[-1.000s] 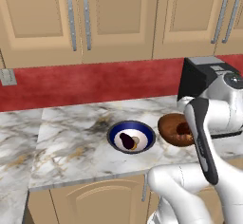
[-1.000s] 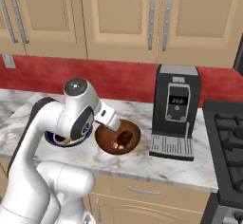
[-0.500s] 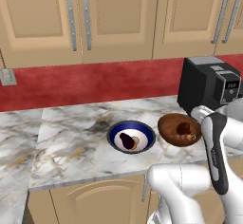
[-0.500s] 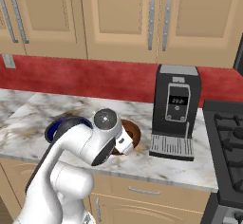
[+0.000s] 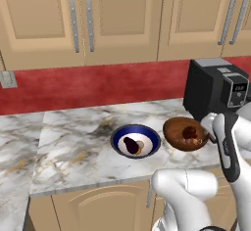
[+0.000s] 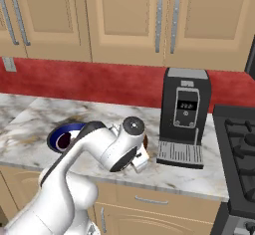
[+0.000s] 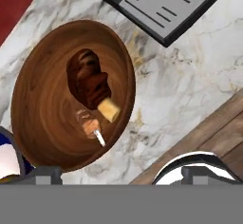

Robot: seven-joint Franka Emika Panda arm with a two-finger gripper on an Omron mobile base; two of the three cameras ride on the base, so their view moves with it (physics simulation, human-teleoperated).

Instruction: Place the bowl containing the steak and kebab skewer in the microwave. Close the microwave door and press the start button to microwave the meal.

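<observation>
Wooden bowl (image 5: pixel 185 133) sits upright on the marble counter (image 5: pixel 73 151), between the blue-rimmed bowl (image 5: pixel 135 141) on its left and the black coffee machine (image 5: pixel 218 89) behind and to its right. In the hand view the wooden bowl (image 7: pixel 71 92) holds a dark reddish-brown piece of meat (image 7: pixel 88 79) with a pale end, plus a small skewer piece (image 7: pixel 92 128) lying nearer the rim; both rest inside the bowl. The coffee machine's grey drip tray (image 7: pixel 163 2) lies just beyond the bowl's rim in that view, near but apart from it. Gripper (image 7: pixel 121 173) hangs above the counter's front edge beside the bowl, its two dark finger tips (image 7: pixel 45 173) standing wide apart with nothing between them; one tip sits over the bowl's near rim, the other over bare counter and cabinet front. No contact with the bowl can be made out. In the right base view the arm's wrist (image 6: pixel 127 144) covers most of the bowl, with the blue-rimmed bowl (image 6: pixel 62 137) showing to its left and the coffee machine (image 6: pixel 184 114) to its right. The blue-rimmed bowl has a white interior with a dark item in it.
</observation>
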